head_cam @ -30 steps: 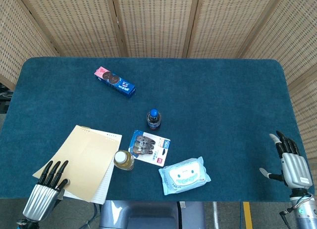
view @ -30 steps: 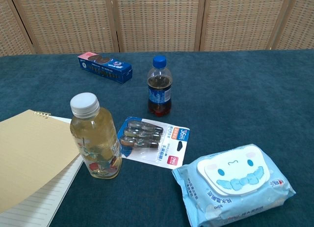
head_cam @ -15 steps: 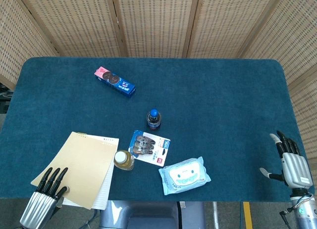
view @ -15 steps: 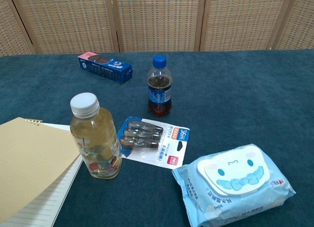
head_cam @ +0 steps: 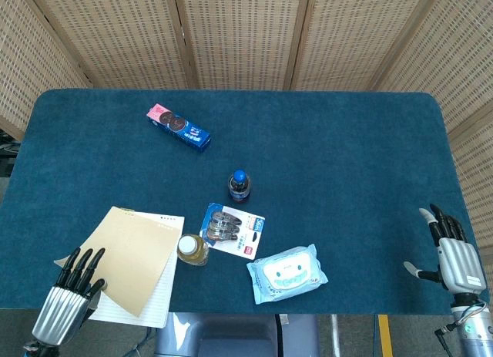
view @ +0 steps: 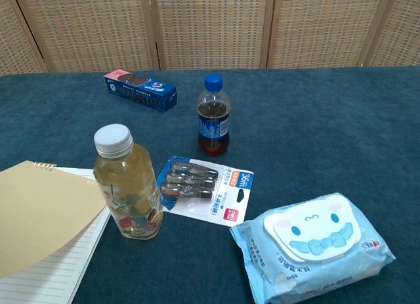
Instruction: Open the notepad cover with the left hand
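The spiral-bound notepad with a tan card cover (head_cam: 132,253) lay at roughly 7 o'clock on the blue felt-covered surface (head_cam: 323,156), its wire binding at the far short edge. The cover stood partly lifted, with ruled white pages showing along the right and near margins in both views. The left hand (head_cam: 65,299) sat at the cover's near-left corner with fingers extended and slightly apart; contact with the card looked likely, but whether it pinched the corner or only propped it could not be told. The right hand (head_cam: 451,253) rested at about 4 o'clock, fingers spread, holding nothing. Judged handling: the cover is thin card, light, flexible, prone to bowing or slipping off smooth fingertips; it hinges on the coils, so the best purchase is the free near edge or corner, farthest from the binding. A clear bottle of yellow drink with a white cap (view: 126,183) stood just beside the right margin.
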You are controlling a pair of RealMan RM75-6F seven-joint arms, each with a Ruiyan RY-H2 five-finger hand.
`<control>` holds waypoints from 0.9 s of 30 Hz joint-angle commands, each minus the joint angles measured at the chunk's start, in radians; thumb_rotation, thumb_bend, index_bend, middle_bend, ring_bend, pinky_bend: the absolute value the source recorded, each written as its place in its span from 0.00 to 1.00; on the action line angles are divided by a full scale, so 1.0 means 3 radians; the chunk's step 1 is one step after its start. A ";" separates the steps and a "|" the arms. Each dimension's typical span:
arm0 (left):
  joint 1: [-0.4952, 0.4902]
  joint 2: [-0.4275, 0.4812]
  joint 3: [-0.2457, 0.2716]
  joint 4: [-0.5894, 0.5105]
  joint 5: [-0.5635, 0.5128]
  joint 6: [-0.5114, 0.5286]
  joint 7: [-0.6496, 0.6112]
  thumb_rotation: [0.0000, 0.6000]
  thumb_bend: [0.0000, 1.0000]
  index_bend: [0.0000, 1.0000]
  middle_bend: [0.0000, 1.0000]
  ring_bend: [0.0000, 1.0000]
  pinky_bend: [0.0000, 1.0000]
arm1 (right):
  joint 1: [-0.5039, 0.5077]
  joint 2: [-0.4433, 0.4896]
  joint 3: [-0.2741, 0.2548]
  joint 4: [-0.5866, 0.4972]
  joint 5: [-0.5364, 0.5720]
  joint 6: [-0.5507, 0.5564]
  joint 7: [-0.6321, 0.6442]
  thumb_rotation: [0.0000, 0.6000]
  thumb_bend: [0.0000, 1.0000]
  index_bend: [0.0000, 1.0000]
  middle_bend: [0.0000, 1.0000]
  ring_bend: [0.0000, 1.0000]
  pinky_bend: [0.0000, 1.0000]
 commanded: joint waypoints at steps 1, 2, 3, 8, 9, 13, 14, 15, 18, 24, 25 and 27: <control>-0.0189 0.0091 -0.0245 -0.0218 -0.0118 -0.0151 0.0097 1.00 0.65 0.79 0.01 0.00 0.00 | 0.0001 0.0002 -0.0001 0.0001 0.0007 -0.0008 -0.0001 1.00 0.16 0.06 0.00 0.00 0.00; -0.0242 0.0118 -0.0310 -0.0284 -0.0159 -0.0215 0.0128 1.00 0.65 0.79 0.01 0.00 0.00 | 0.0004 0.0003 0.0000 -0.0002 0.0012 -0.0013 -0.0003 1.00 0.16 0.06 0.00 0.00 0.00; -0.0290 0.0148 -0.0366 -0.0348 -0.0196 -0.0278 0.0169 1.00 0.65 0.79 0.01 0.00 0.00 | 0.0004 0.0005 0.0000 -0.0003 0.0016 -0.0017 -0.0004 1.00 0.16 0.06 0.00 0.00 0.00; -0.0550 0.0206 -0.0662 -0.0527 -0.0385 -0.0576 0.0287 1.00 0.65 0.79 0.01 0.00 0.00 | 0.0009 0.0006 0.0001 -0.0005 0.0022 -0.0027 -0.0009 1.00 0.16 0.06 0.00 0.00 0.00; -0.0612 0.0213 -0.0736 -0.0563 -0.0459 -0.0664 0.0314 1.00 0.65 0.79 0.01 0.00 0.00 | 0.0009 0.0007 0.0002 -0.0005 0.0022 -0.0026 -0.0009 1.00 0.16 0.06 0.00 0.00 0.00; -0.0818 0.0230 -0.0974 -0.0593 -0.0715 -0.0942 0.0357 1.00 0.65 0.79 0.01 0.00 0.00 | 0.0010 0.0009 0.0004 -0.0002 0.0026 -0.0031 0.0007 1.00 0.16 0.06 0.00 0.00 0.00; -0.0854 0.0233 -0.1012 -0.0590 -0.0772 -0.0996 0.0366 1.00 0.65 0.79 0.01 0.00 0.00 | 0.0011 0.0010 0.0005 0.0000 0.0027 -0.0033 0.0008 1.00 0.16 0.06 0.00 0.00 0.00; -0.0897 0.0235 -0.1054 -0.0582 -0.0842 -0.1064 0.0375 1.00 0.65 0.79 0.01 0.00 0.00 | 0.0013 0.0010 0.0005 0.0002 0.0027 -0.0035 0.0007 1.00 0.16 0.06 0.00 0.00 0.00; -0.0995 0.0232 -0.1142 -0.0530 -0.1004 -0.1213 0.0410 1.00 0.65 0.79 0.01 0.00 0.00 | 0.0015 0.0008 0.0005 0.0006 0.0026 -0.0038 0.0010 1.00 0.16 0.06 0.00 0.00 0.00; -0.1219 0.0163 -0.1314 -0.0370 -0.1246 -0.1425 0.0441 1.00 0.65 0.79 0.01 0.00 0.00 | 0.0017 0.0005 0.0001 0.0004 0.0019 -0.0038 -0.0004 1.00 0.16 0.06 0.00 0.00 0.00; -0.1254 0.0155 -0.1337 -0.0356 -0.1275 -0.1453 0.0444 1.00 0.64 0.79 0.01 0.00 0.00 | 0.0017 0.0004 0.0001 0.0004 0.0019 -0.0037 -0.0005 1.00 0.16 0.06 0.00 0.00 0.00; -0.1343 0.0135 -0.1403 -0.0319 -0.1347 -0.1514 0.0466 1.00 0.64 0.79 0.01 0.00 0.00 | 0.0017 0.0004 0.0002 0.0001 0.0019 -0.0035 -0.0007 1.00 0.16 0.06 0.00 0.00 0.00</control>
